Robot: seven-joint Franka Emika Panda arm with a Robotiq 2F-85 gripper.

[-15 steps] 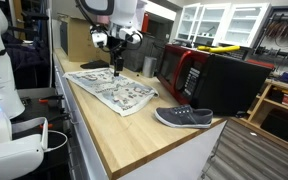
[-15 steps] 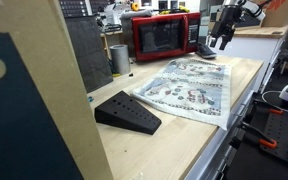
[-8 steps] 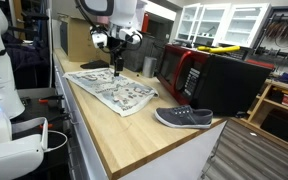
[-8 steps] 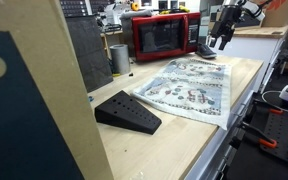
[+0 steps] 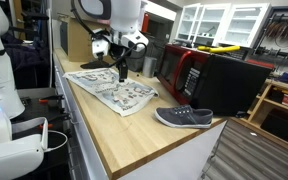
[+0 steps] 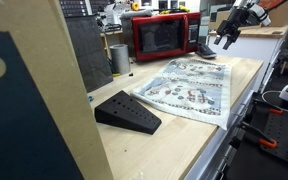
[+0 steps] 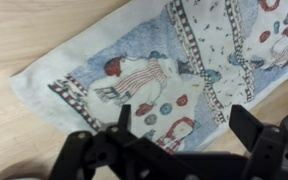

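Note:
A printed cloth with cartoon figures lies flat on the wooden counter; it also shows in the other exterior view as a printed cloth. My gripper hangs above the cloth's near part, open and empty. In the other exterior view the gripper sits high near the microwave. The wrist view looks down on the cloth, with the gripper spread wide over a red and blue figure, nothing between its fingers.
A grey shoe lies near the counter's front corner, beside a red and black microwave. A black wedge rests on the counter by a large cardboard panel. A metal cup stands near the microwave.
The gripper has shifted slightly sideways and turned above the cloth. Its jaws stay open. The cloth and shoe have not moved.

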